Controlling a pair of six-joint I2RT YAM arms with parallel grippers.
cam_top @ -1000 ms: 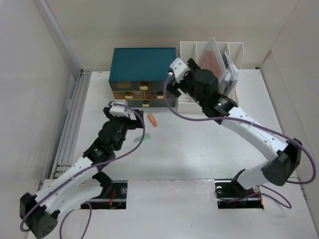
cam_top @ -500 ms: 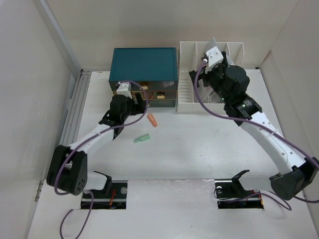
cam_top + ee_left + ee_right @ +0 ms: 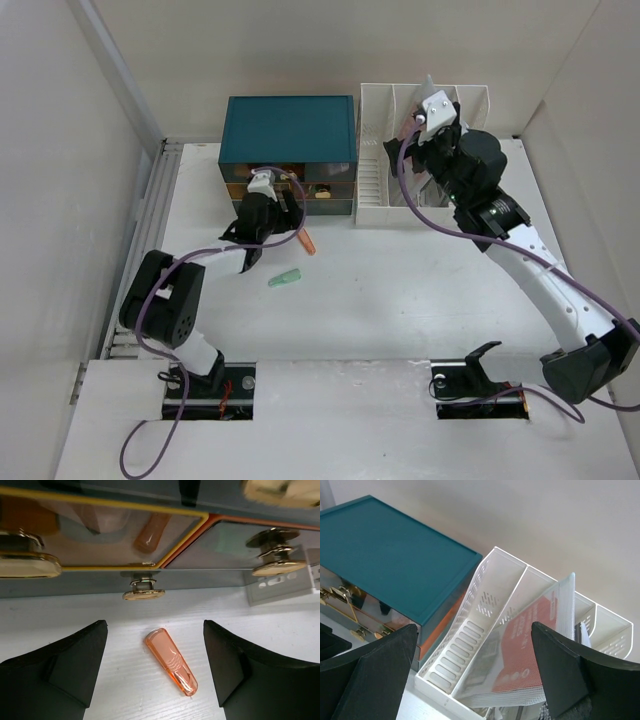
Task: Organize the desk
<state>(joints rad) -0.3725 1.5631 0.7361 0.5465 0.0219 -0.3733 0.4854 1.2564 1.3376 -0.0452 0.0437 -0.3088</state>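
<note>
The desk (image 3: pixel 400 300) is a wide white tabletop. On it, just in front of the teal drawer box (image 3: pixel 290 125), lies a small translucent orange piece (image 3: pixel 307 241). My left gripper (image 3: pixel 298 232) is low over it. In the left wrist view the orange piece (image 3: pixel 171 661) lies slantwise between the two black fingers (image 3: pixel 75 665), with a gap on each side, so the left gripper (image 3: pixel 155 670) is open. A pale green piece (image 3: pixel 285 278) lies nearer the arms. My right gripper (image 3: pixel 420 140) hangs open and empty above the white file rack (image 3: pixel 372 180).
The drawer box (image 3: pixel 150 577) has see-through drawer fronts with gold handles (image 3: pixel 143 594); an orange item shows inside one. The file rack (image 3: pixel 495 610) holds a mesh pouch with a red sheet (image 3: pixel 535 645) and other papers. Walls close off the left, back and right.
My left arm has stretched forward to the drawer box and come down over the orange piece, its jaws narrowing. My right arm swung from the drawers to above the file rack.
</note>
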